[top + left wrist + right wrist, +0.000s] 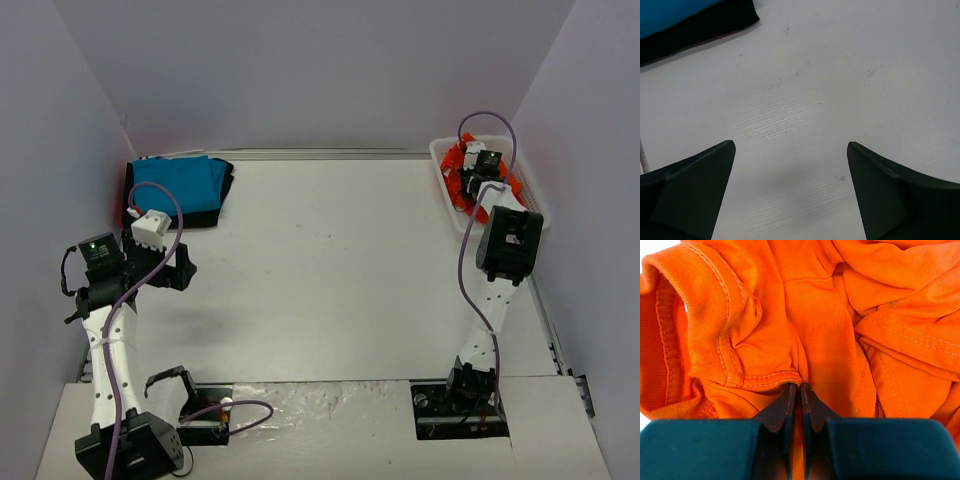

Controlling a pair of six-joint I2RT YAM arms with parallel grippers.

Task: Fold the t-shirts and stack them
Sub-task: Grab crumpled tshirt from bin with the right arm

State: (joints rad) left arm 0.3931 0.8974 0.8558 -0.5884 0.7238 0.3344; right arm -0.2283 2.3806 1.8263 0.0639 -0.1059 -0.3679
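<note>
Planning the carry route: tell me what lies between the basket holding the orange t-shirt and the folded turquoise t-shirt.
Nothing but bare white table separates the basket with the orange t-shirt from the turquoise t-shirt; the top external view shows it.

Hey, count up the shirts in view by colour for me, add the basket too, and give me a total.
Orange-red t-shirt: 1
Turquoise t-shirt: 1
Black t-shirt: 1
Red t-shirt: 1
White mesh basket: 1
Total: 5
</note>
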